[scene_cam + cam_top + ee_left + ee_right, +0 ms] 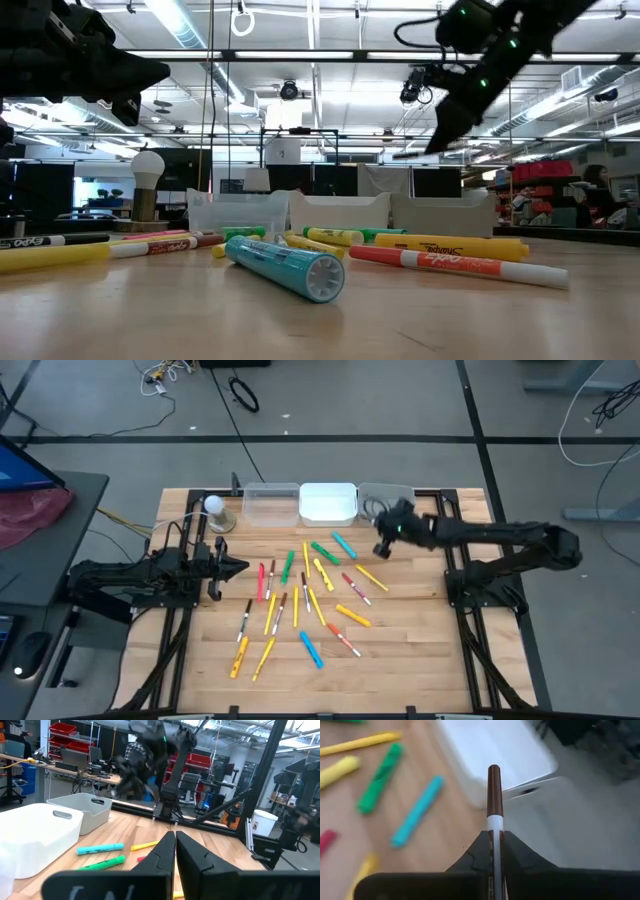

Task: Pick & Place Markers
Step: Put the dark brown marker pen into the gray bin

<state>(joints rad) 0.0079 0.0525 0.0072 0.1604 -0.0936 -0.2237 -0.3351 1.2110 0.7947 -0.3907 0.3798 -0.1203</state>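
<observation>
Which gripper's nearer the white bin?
Right. The right gripper, shut on a brown-capped marker, hovers just off the white bin. The left gripper, shut and empty, waits farther off at the table's left.

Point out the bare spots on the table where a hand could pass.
Bare wood lies right of the markers, along the near edge, and at the near-left corner. The centre is crowded, and the bins fill the far edge.
</observation>
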